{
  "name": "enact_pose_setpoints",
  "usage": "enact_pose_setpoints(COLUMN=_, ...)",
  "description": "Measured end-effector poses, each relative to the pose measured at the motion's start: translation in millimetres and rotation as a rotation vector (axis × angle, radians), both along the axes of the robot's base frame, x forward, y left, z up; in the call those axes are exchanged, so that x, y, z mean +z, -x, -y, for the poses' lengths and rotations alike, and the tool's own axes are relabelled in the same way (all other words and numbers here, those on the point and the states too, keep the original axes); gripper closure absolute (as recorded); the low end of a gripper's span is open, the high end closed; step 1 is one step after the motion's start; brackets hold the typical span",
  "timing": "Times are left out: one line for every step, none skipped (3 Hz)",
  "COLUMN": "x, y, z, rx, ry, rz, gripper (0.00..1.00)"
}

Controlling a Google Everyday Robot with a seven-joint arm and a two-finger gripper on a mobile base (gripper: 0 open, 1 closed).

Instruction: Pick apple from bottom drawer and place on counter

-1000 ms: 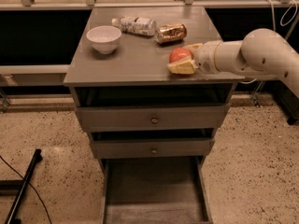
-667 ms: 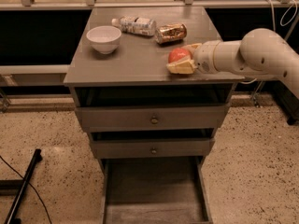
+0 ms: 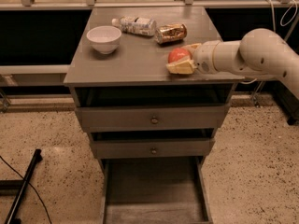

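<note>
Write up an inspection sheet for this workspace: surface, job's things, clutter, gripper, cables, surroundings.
Surface: counter, grey and flat, four items on or over it.
Job's things: apple at the counter's right front, between the gripper's fingers; bottom drawer pulled open, nothing seen inside.
Clutter: white bowl upright; plastic bottle and crushed can lying at the back.
Gripper: gripper reaching in from the right, opening at the apple.
Cables: black cable on the floor, left; pale cables upper right.
Surroundings: speckled floor; metal rail behind.
</note>
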State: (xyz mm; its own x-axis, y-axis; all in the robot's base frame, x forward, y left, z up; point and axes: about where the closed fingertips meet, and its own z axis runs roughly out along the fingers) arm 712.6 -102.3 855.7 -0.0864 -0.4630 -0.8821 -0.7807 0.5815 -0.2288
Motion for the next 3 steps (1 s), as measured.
enact_pose_setpoints(x=0.0, y=0.0, z=-0.1, rx=0.000, ry=0.000, rz=0.000, gripper=0.04)
enact_pose_setpoints(x=0.0, y=0.0, z=-0.2, rx=0.000, ry=0.000, rz=0.000, gripper=0.00)
enact_pose_setpoints(x=0.4, y=0.3, z=-0.7, rx=0.004, ry=0.001, rz=0.002, gripper=0.00)
